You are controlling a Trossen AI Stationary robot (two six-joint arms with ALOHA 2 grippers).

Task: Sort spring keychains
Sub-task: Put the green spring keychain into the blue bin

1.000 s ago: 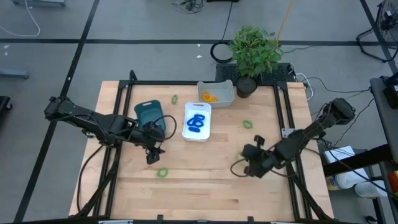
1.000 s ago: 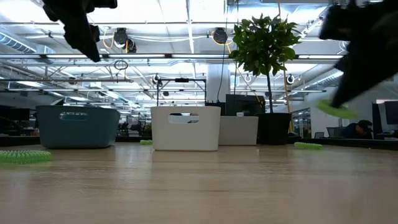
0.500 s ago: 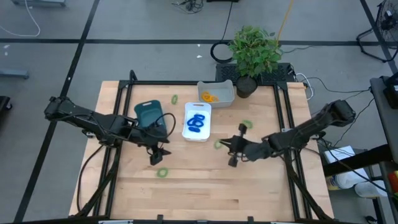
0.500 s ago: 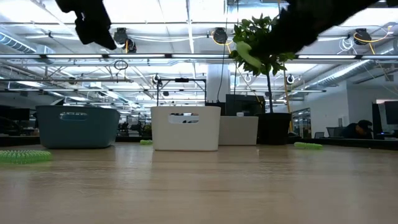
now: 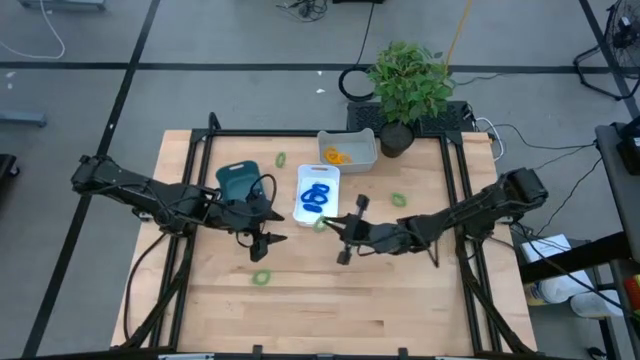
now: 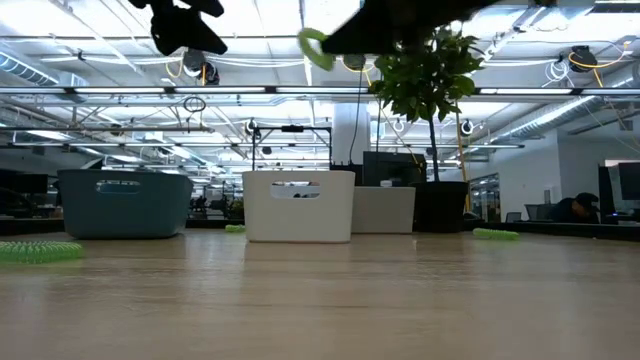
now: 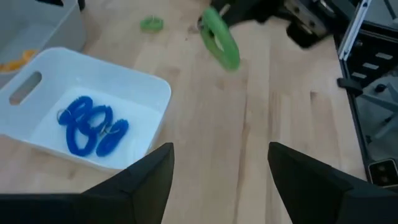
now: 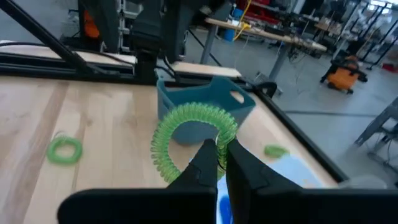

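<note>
Toward the surface's [image 5: 330, 300] far edge, a white tray [image 5: 331, 209] holds blue spring keychains [image 5: 314, 197], a grey tray [image 5: 361, 156] an orange-yellow one [image 5: 335, 155]; the teal bin's [image 5: 237, 184] contents stay hidden. Right tool [image 5: 322, 224] pinches a green keychain [image 8: 193, 140] aloft, which the right wrist view shows coiled; left tool [image 5: 272, 240] is parted, empty.

— Anything obscured?
— The teal bin [image 5: 238, 181] is partly covered by the left arm from above; its contents cannot be seen.
— And at table height?
— Both arms are cut off by the frame's upper edge; the white tray [image 6: 298, 206] hides its contents.
</note>
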